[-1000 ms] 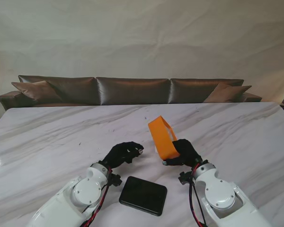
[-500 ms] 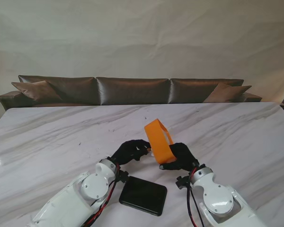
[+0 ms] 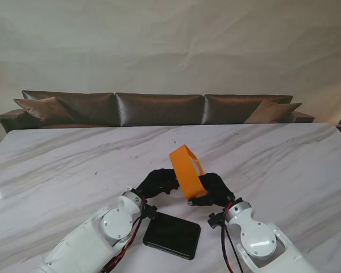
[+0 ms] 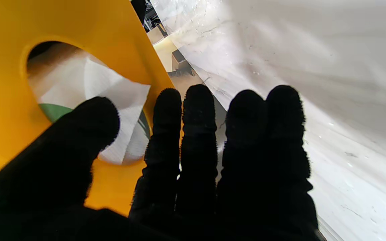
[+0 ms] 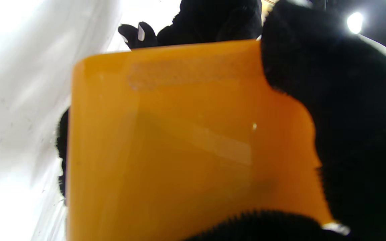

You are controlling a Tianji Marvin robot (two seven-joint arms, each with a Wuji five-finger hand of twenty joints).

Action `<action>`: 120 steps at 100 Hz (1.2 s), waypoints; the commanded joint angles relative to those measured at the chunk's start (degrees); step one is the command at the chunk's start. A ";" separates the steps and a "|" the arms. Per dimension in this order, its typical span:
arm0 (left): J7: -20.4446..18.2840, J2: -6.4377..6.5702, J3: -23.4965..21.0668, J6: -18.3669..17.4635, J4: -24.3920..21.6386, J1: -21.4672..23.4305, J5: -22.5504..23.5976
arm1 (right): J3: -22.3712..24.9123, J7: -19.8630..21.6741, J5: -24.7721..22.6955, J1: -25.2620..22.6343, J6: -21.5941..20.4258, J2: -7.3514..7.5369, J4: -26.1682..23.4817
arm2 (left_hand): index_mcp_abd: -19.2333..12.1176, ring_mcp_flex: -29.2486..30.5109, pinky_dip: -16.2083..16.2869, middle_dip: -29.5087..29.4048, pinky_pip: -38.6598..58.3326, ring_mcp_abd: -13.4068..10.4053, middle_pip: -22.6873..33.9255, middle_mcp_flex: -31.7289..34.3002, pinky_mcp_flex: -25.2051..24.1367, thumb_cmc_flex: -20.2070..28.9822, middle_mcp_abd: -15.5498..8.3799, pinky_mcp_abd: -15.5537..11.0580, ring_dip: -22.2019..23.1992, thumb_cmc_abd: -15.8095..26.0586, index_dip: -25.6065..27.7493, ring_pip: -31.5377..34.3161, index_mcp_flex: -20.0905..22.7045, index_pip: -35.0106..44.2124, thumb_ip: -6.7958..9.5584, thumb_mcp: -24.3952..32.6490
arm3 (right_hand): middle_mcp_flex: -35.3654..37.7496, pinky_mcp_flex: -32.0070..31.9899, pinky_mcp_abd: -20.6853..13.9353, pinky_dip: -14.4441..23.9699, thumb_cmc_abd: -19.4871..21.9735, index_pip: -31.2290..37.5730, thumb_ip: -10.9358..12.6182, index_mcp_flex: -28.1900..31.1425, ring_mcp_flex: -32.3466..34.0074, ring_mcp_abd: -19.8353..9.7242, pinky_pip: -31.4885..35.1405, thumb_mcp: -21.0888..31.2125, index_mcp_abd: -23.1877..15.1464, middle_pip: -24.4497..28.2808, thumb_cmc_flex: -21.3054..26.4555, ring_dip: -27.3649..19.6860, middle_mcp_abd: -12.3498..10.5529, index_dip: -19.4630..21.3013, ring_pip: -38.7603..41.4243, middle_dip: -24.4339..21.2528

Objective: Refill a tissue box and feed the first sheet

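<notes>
Nearest the robot: one black flat rectangular case [image 3: 171, 234] lying on the table [image 3: 284, 165], between the two forearms, touched by neither hand.

Next out, two black-gloved hands, close together at table centre.

Right hand [image 3: 213, 188]: fingers wrapped on the one orange tissue box [image 3: 184, 170], holding it off the table, tilted, upper end leaning away from the robot. Right wrist view: the box's orange wall [image 5: 179, 140] fills most of the frame, thumb over one corner, another finger along the near edge. Firm grasp.

Left hand [image 3: 157, 182]: right beside the box on the robot's left, at or against its face. Left wrist view: four fingers [image 4: 196, 134] straight and side by side, thumb [image 4: 89, 124] set apart, lying across the box's oval opening [image 4: 89, 97]. Nothing pinched between thumb and fingers as far as the view shows, so the hand is spread and not holding; whether the fingertips actually touch the box can't be told.

Inside the opening: white tissue [image 4: 119, 97], folded corner showing at the slot, not pulled through. A bit of green [image 4: 54, 110] sits beside it inside the box; can't tell what it is.

Count: 1 box, 1 black case, 2 hands.

Farthest: one dark sofa [image 3: 159, 108] beyond the table's far edge, against a pale backdrop.
</notes>
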 commanded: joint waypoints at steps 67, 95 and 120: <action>0.34 -0.61 1.43 -4.01 2.19 -0.65 2.19 | -0.29 -1.51 -1.48 0.89 2.32 -0.74 -0.44 | -15.29 6.96 -0.11 22.15 51.19 -0.03 11.00 14.06 3.98 -3.22 -5.45 -5.98 3.15 -13.55 23.23 11.40 11.76 18.92 14.42 25.03 | 4.99 -0.83 -21.85 3.44 7.77 2.47 7.36 3.27 4.38 1.51 8.04 15.17 4.18 1.39 8.82 2.17 1.85 -0.10 8.82 0.33; -0.47 -0.01 1.42 -3.18 0.44 0.85 2.55 | -0.30 -4.18 -3.98 2.23 3.72 -1.24 0.21 | -14.76 7.67 0.88 21.82 51.56 0.66 10.64 15.07 4.56 -2.70 -4.29 -5.87 3.08 -15.18 22.39 12.05 12.87 18.97 13.68 26.19 | 5.01 -0.80 -21.88 3.39 7.68 2.40 7.10 3.27 4.34 1.52 8.07 15.18 4.17 1.28 8.89 2.21 1.85 0.05 8.78 0.48; -0.85 -0.23 2.11 -3.20 0.43 1.38 1.41 | -0.37 -5.43 -5.04 2.93 4.22 -1.48 0.31 | -14.41 8.01 1.15 21.09 51.64 0.96 10.62 15.42 4.87 -2.46 -3.79 -5.77 2.83 -15.92 21.50 12.20 13.17 19.05 12.23 26.81 | 5.01 -0.88 -21.69 3.36 7.58 2.39 6.99 3.28 4.31 1.49 8.07 15.18 4.16 1.26 8.88 2.20 1.85 0.09 8.78 0.51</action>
